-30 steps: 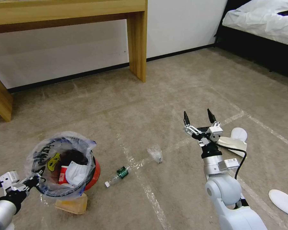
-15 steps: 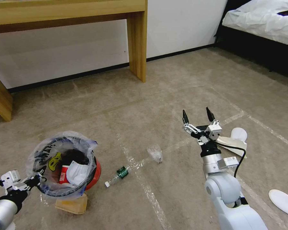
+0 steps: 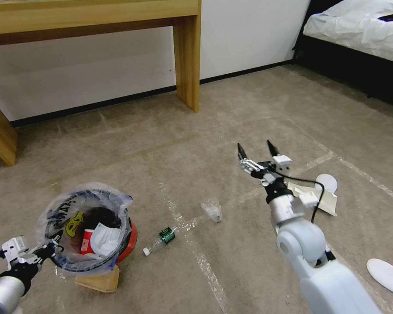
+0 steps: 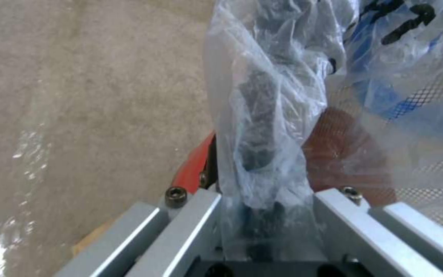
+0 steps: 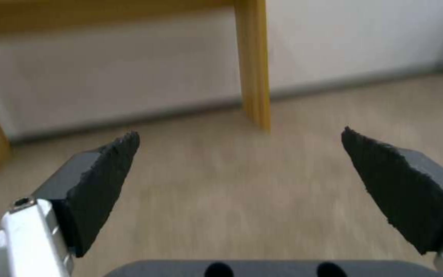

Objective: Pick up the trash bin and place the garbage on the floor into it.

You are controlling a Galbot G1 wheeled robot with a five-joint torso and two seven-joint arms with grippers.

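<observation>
I am holding the trash bin (image 3: 127, 237), a small red round bin lined with a clear printed bag (image 3: 81, 209), with the left gripper (image 3: 52, 249) at the lower left of the head view. Its jaws are clamped on the bin's near rim, bag plastic pinched in with it; in the left wrist view the bunched liner (image 4: 262, 115) is running straight down between the metal fingers (image 4: 190, 215), with the red wall (image 4: 196, 165) just beside them. The bin is hanging tilted, mouth toward the camera, above a tan paper bag (image 3: 98, 280) lying on the floor (image 3: 170, 144). Inside I am seeing a white tissue (image 3: 104, 239) and a red wrapper (image 3: 86, 241).

I am keeping the right gripper (image 3: 255, 153) up over the taped carpet, right of centre, jaws spread wide with nothing between them. In the right wrist view the two black pads (image 5: 104, 181) are standing well apart, pointing toward a wooden table leg (image 5: 255, 61) and the white wall (image 5: 129, 69).

On the floor between the two arms a small clear bottle with a green label (image 3: 160, 240) is lying on its side just beside the bin, and a crumpled clear plastic piece (image 3: 212, 209) is sitting near a tape line (image 3: 205, 266). A flat white paper piece (image 3: 318, 196) is lying behind the right wrist. A bed with white bedding (image 3: 358, 26) is standing at the far right.
</observation>
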